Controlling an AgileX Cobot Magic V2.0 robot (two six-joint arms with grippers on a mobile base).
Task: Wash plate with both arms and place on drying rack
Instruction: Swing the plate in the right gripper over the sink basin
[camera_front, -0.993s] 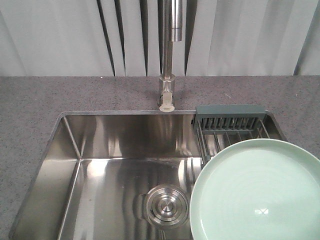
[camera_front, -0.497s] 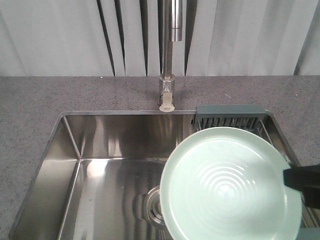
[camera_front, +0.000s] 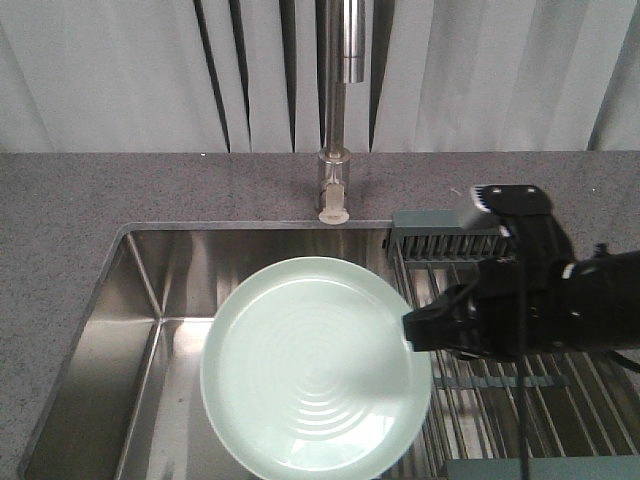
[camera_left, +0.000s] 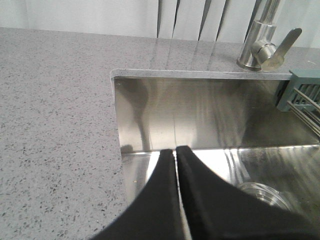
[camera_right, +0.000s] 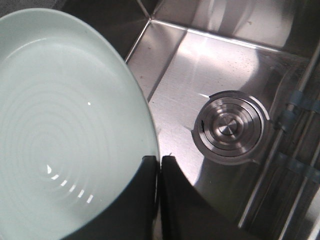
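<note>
Your right gripper (camera_front: 408, 330) pinched the plate (camera_front: 315, 365) by its right rim, over the basin (camera_front: 150, 290) (drying rack (camera_front: 440, 245) just right). Your left gripper (camera_left: 176, 152), closed on nothing, needed to open before steadying the left rim under the faucet (camera_front: 338, 100).

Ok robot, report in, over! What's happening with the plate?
Right gripper shut on the plate, at its rim. Plate held over the sink, not on the drying rack. Left gripper shut, empty. Nothing seen in the way.
</note>
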